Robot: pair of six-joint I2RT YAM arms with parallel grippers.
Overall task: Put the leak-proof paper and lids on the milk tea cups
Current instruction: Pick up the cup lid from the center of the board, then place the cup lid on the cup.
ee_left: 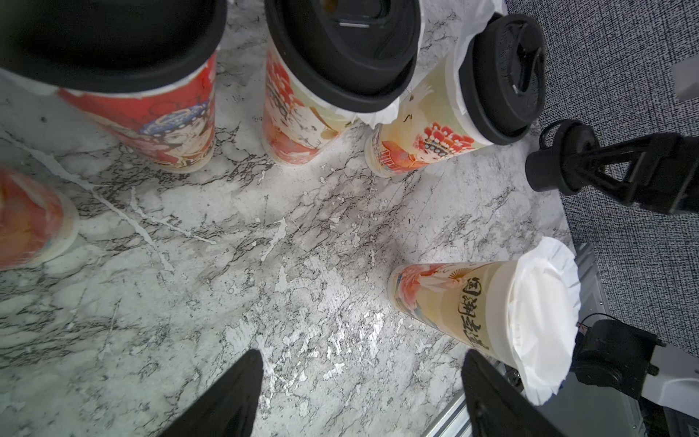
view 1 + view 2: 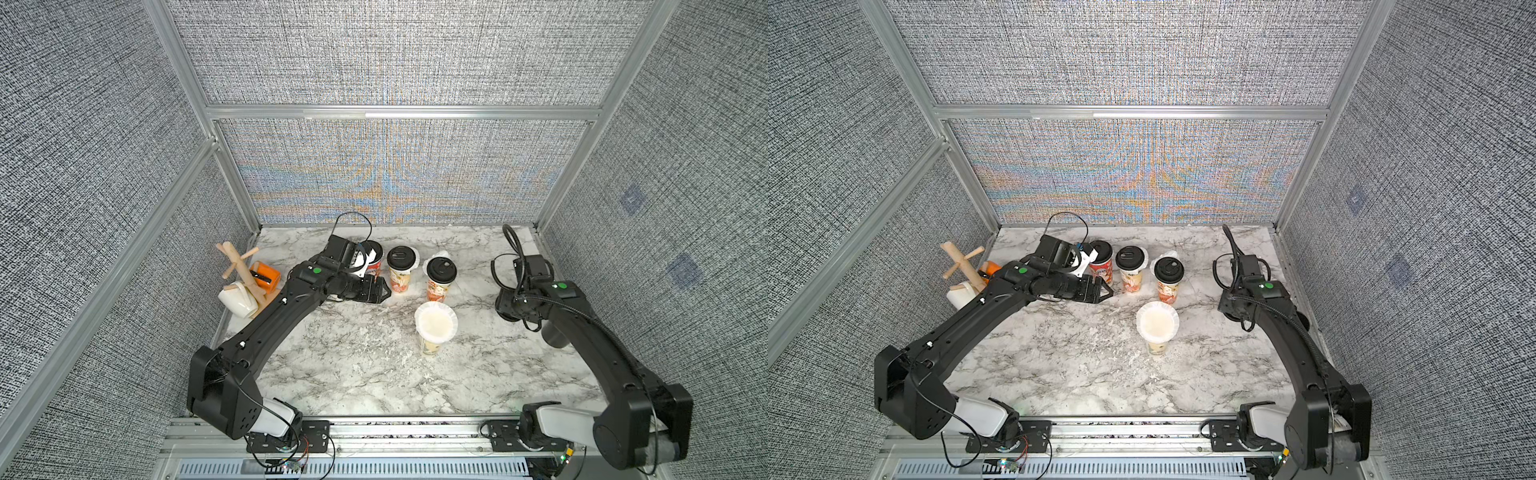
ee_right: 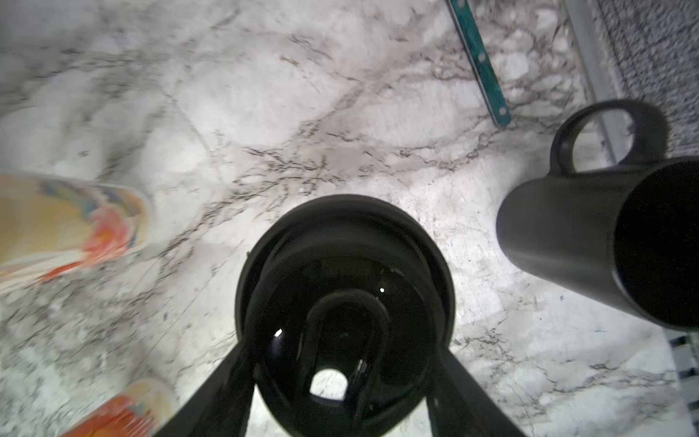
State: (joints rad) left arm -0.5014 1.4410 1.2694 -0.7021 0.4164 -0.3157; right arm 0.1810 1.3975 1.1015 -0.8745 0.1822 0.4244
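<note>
In both top views, three lidded cups (image 2: 400, 282) stand in a row near the back of the marble table (image 2: 353, 374). The front cup (image 2: 430, 348) stands by itself nearer the robot, and a round leak-proof paper (image 2: 435, 325) lies flat over its mouth, sticking out all around. The left gripper (image 2: 384, 291) hangs just beside the row, fingers spread, with nothing in it. A white mug (image 2: 237, 301) is by a wooden rack (image 2: 243, 266) at the table's left edge. In the left wrist view, the left gripper's fingers (image 1: 227, 399) are wide apart over bare table, and the paper on the front cup looks crinkly at its rim. White paper also peeks out from under two of the black lids (image 1: 340, 56). Only the bottom of a fifth cup (image 1: 30, 219) shows, all blurry. In the right wrist view, the right gripper (image 3: 346, 346) pinches a loose black lid (image 3: 344, 234) between its two fingers, one on each side. A black mug (image 3: 567, 242) stands near it on the table, and two blurry cups (image 3: 75, 223) show too.
</note>
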